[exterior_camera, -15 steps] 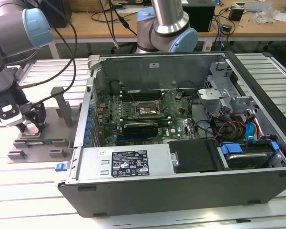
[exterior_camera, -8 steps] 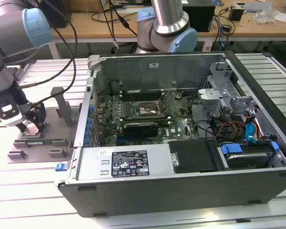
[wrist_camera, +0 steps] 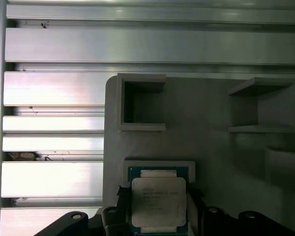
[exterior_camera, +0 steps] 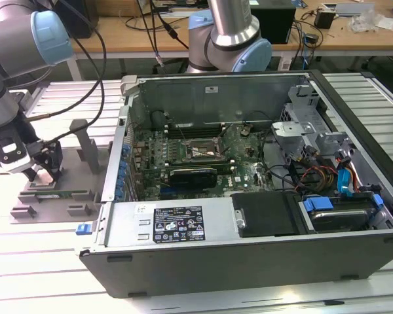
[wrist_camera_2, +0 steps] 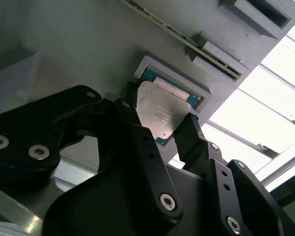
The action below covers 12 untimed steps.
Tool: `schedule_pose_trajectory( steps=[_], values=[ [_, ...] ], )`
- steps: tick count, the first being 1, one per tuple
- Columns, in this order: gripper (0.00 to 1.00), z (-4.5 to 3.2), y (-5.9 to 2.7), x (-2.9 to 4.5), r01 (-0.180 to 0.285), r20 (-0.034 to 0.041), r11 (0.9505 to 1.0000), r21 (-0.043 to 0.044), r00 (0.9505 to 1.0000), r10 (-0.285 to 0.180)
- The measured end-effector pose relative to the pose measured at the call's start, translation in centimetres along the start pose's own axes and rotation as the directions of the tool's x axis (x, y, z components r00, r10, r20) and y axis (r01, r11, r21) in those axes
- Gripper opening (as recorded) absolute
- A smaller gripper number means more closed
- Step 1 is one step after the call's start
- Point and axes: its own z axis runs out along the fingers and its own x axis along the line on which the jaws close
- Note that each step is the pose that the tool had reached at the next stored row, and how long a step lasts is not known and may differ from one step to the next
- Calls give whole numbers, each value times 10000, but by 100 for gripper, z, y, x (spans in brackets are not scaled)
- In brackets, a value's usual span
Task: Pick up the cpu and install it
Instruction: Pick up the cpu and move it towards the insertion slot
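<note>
In the second wrist view the gripper (wrist_camera_2: 160, 120) is low over the grey plastic fixture (wrist_camera_2: 64, 44). Its two black fingers (wrist_camera_2: 137, 137) bracket the cpu (wrist_camera_2: 162, 109) and press against two opposite sides of it. The cpu's silvery metal top faces the camera, with a green edge of board showing around it. It sits in a shallow square recess (wrist_camera_2: 145, 66) with a raised rim. Just beyond the recess a long thin strip (wrist_camera_2: 182, 42) stands on edge in a slot of the fixture. Farther on is a hollow rectangular pocket (wrist_camera_2: 258, 14). Past the fixture's edge lies a bright slatted metal surface (wrist_camera_2: 246, 128).
</note>
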Motion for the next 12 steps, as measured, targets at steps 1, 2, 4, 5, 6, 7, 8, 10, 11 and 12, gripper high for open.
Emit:
schedule_pose_trajectory(
  steps=[1, 2, 4, 5, 6, 7, 8, 10, 11, 12],
  values=[
    [54, 0, 0, 0, 0, 0, 10000, 0, 10000, 0],
    [54, -1, 0, 0, 0, 0, 10000, 0, 10000, 0],
    [54, -22, 1, 0, 0, -2, 10000, 1, 10000, 0],
    [54, -64, 3, -2, -1, -2, 10000, 1, 10000, 1],
    [54, -96, 5, -3, -1, -1, 10000, 0, 10000, 1],
    [54, -119, 6, -4, 0, 0, 10000, 0, 10000, 0],
    [54, -154, 8, -6, -1, -1, 10000, 1, 10000, 1],
    [54, -185, 9, -7, 0, 0, 10000, 0, 10000, 0],
    [54, -192, 9, -8, 0, -1, 10000, 0, 10000, 0],
    [54, -198, 10, -8, 0, 1, 10000, 1, 10000, 0]
  ],
)
